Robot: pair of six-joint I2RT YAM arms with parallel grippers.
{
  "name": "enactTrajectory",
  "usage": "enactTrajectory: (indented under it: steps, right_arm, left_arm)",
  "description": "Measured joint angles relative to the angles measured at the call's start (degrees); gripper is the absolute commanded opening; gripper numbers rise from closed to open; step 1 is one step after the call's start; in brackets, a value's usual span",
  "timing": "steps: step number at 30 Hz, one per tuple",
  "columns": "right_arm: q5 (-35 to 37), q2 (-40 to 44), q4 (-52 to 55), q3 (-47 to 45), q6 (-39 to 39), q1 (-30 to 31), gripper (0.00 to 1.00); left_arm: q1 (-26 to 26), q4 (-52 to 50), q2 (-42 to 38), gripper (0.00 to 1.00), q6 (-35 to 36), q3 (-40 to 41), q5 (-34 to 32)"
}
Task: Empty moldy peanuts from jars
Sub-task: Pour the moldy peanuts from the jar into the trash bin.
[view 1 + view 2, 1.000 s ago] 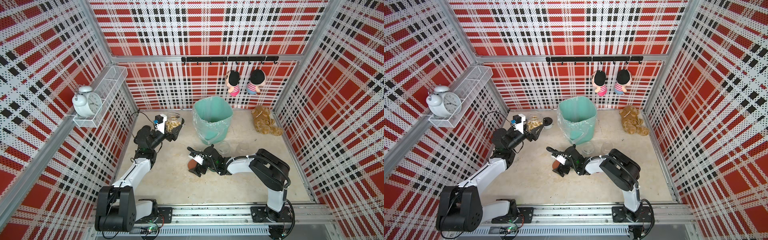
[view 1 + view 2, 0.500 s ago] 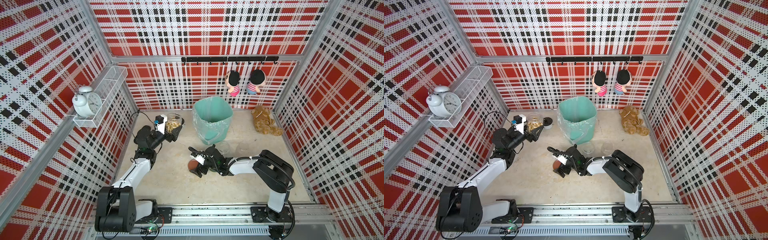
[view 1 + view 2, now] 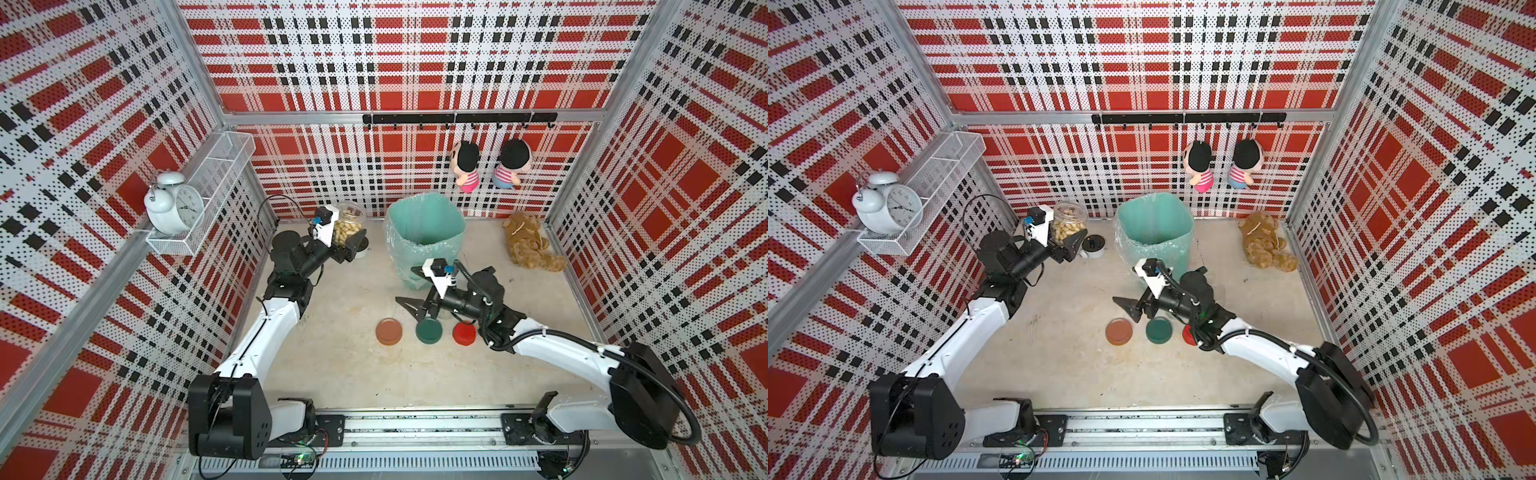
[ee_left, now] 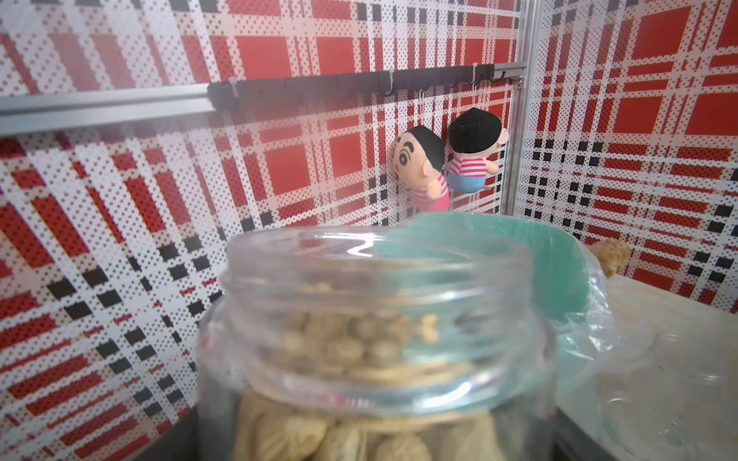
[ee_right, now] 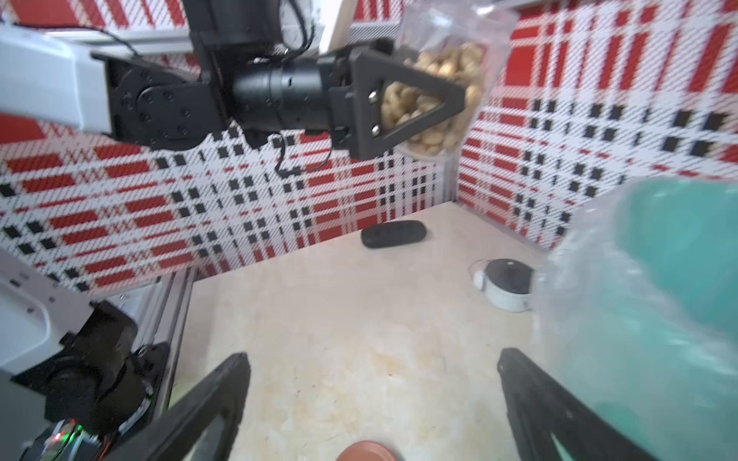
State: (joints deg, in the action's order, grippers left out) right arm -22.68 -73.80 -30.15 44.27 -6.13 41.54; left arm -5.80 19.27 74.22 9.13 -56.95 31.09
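— Which things lie nearest on the bench [image 3: 332, 374]?

— Three lids in a row, left to right: the terracotta lid [image 3: 389, 331], the green lid [image 3: 429, 330] and the red lid [image 3: 464, 333]. The right pincer [image 3: 411, 309] hovers just beyond the green one, jaws spread wide and grasping nothing.

— And the moldy peanuts [image 3: 344, 232]?

— They are farther off, at the far left. They fill most of a clear jar [image 3: 351, 214] with no lid, roughly upright, and the left pincer [image 3: 348, 241] is clenched on it, holding it off the bench. One finger [image 5: 455, 99] crosses the jar's side.

— How does it stand to the teal bin [image 3: 403, 257]?

— It is just left of the bin and apart from its rim.
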Motion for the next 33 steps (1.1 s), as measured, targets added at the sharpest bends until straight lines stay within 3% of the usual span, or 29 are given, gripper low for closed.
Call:
enactTrajectory:
  steps: [11,19,26,33]
  right_arm:
    - [5.35,12.74,5.99,-1.81,-4.90,-11.30,1.00]
    - [1.60,14.19,10.01,-3.13,-9.44,-21.46,1.00]
    - [-3.41,15.10,8.76,-5.18,-11.87,-25.20,1.00]
    - [-6.73,15.89,5.42,-9.25,-14.80,-26.73,1.00]
  left_arm:
    - [-12.17,-16.87,9.79,0.00,13.64,-17.46,-9.33]
    - [-20.74,-29.03,19.17,0.00,24.39,-35.23,-20.26]
    - [-29.14,-38.97,30.75,0.00,39.50,-54.66,-37.51]
    - [-35.52,-41.75,40.68,0.00,59.04,-63.45,-57.55]
